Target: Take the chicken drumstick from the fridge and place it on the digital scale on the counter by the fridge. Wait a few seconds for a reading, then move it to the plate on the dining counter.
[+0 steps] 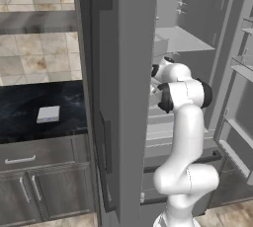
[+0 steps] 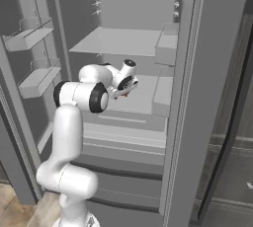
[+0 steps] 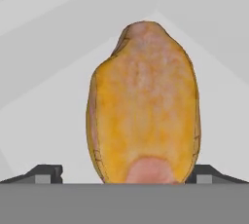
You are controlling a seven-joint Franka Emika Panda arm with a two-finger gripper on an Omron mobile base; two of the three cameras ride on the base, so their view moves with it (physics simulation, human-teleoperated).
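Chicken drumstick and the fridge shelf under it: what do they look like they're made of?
The chicken drumstick looks like cooked meat with matte, golden-orange mottled skin and a pinkish end, lying between the fingertips of the open gripper. The fridge shelf looks like smooth pale grey plastic, plain and evenly lit, though the render leaves that open.

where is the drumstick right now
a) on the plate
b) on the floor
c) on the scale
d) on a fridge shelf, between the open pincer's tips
d: the hand view shows the drumstick lying on a pale fridge shelf with one pincer tip on each side, not closed on it; the scale on the counter is bare.
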